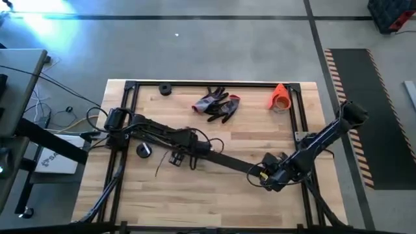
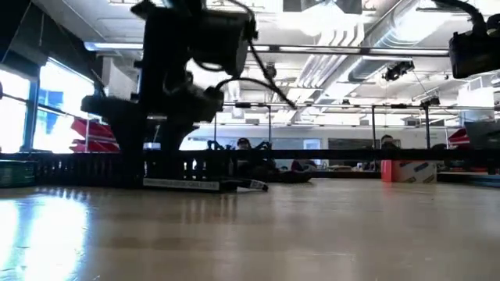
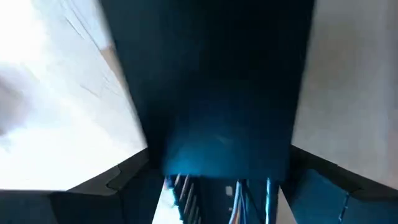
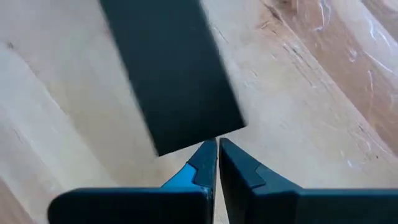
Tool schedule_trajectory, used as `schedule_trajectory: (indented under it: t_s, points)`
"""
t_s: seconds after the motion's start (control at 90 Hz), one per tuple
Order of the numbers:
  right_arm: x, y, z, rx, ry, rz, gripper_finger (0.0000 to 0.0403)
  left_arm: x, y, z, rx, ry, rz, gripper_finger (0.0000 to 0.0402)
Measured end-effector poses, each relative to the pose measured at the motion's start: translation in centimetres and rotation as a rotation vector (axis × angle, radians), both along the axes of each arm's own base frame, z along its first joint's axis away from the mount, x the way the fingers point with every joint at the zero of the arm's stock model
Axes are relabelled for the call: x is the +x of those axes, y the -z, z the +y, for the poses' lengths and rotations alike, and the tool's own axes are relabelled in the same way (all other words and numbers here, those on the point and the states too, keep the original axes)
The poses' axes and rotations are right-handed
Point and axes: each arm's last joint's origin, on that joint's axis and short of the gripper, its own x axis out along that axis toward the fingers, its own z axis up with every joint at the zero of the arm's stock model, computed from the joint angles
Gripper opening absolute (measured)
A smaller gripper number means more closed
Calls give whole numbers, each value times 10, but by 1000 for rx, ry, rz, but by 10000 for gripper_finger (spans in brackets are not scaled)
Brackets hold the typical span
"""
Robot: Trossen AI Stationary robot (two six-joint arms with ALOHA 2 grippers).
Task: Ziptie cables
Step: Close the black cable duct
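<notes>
L pincer [image 1: 192,148] mid-table on black strip [image 1: 224,162], R pincer [image 1: 259,175] closed at strip end

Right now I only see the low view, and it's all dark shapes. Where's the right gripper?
Observer: On the table's right side. The right gripper sits at one end of a long black strip.
Operator: Is it open?
Observer: No. The right wrist view shows its fingers shut, with the tips right at the strip's end.
Operator: Where are the cables?
Observer: By the left gripper, at the strip's other end. Its wrist view shows the thin cables close in front.
</notes>
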Motion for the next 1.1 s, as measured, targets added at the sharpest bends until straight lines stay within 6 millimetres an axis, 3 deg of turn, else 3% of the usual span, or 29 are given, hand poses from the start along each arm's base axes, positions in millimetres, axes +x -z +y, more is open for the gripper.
schedule_trajectory:
  t_s: [0.144, 0.433, 1.1]
  points:
    - [-4, 0, 4, 0, -16, 3, 0, -5, 7, 3, 34, -5, 7, 259]
    - [-18, 2, -1, -9, 100, 148, 0, 0, 7, 3, 37, 12, -41, 195]
    - [-14, 2, -1, 25, 112, 139, 0, 23, -4, -21, -41, 66, -228, 203]
